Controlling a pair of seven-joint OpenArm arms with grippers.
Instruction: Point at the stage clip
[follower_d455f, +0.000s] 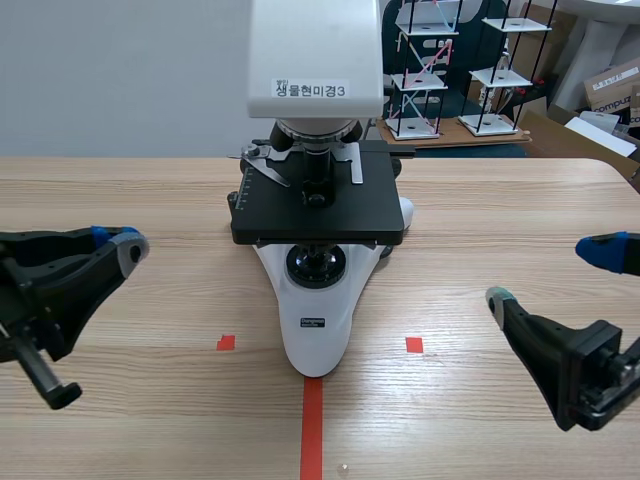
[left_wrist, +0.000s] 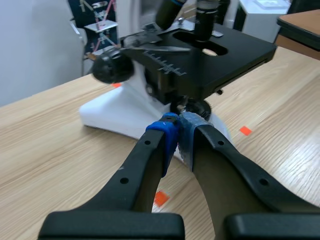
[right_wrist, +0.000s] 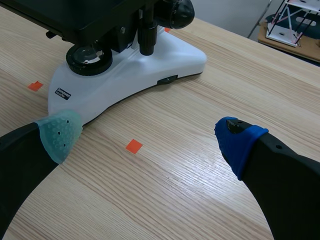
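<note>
A white microscope (follower_d455f: 316, 330) with a black stage (follower_d455f: 318, 208) stands at the table's middle. A thin metal stage clip (follower_d455f: 268, 168) lies on the stage's back left, beside the objective. In the left wrist view the stage clip (left_wrist: 165, 49) shows on the stage, ahead of and above my left gripper (left_wrist: 179, 125), whose fingers meet with nothing between them. That left gripper (follower_d455f: 118, 240) hangs low at the table's left, well short of the microscope. My right gripper (follower_d455f: 555, 275) stands wide open at the right; the microscope base (right_wrist: 130, 70) is ahead of the right gripper (right_wrist: 145, 132).
Orange-red tape marks (follower_d455f: 312, 425) lie on the wooden table in front of the microscope. Beyond the table's far edge stand white rod-and-plate models (follower_d455f: 420, 70) and cardboard boxes (follower_d455f: 610, 90).
</note>
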